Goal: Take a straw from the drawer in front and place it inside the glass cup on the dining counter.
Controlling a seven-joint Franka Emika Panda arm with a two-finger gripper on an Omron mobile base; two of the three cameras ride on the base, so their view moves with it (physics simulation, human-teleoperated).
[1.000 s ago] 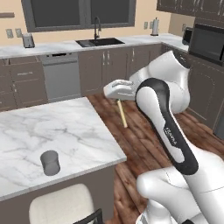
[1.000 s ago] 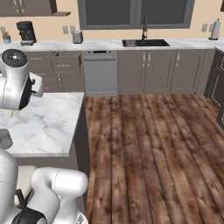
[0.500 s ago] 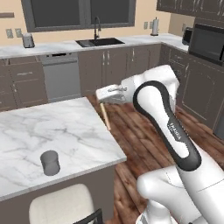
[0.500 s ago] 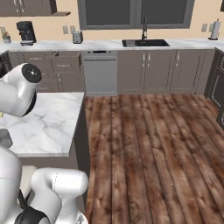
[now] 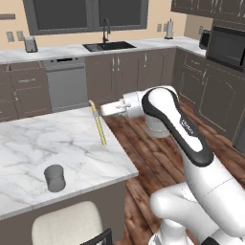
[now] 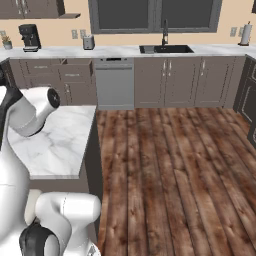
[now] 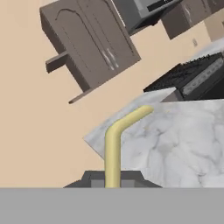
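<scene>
My gripper (image 5: 97,111) is shut on the straw (image 5: 100,128), a thin pale-yellow stick that hangs tilted over the right part of the dining counter (image 5: 33,143). In the hand view the straw (image 7: 113,151) rises between the fingertips of the gripper (image 7: 112,180), its bent end pointing up and right over the marble dining counter (image 7: 175,140). The glass cup (image 5: 55,178) stands upright near the counter's front edge, well left of and below the straw. On the far cabinet run the drawer (image 6: 76,65) stands slightly pulled out.
A white-cushioned stool (image 5: 67,225) stands at the counter's near side. Along the back wall are the sink (image 5: 107,45), a dishwasher (image 6: 115,82), a toaster (image 6: 89,42) and a coffee machine (image 6: 29,36). Wood floor (image 6: 175,165) lies to the right.
The arm has swung left with the straw in its grip, bringing the straw from beyond the counter's right edge to over the marble top. The cup has not moved.
</scene>
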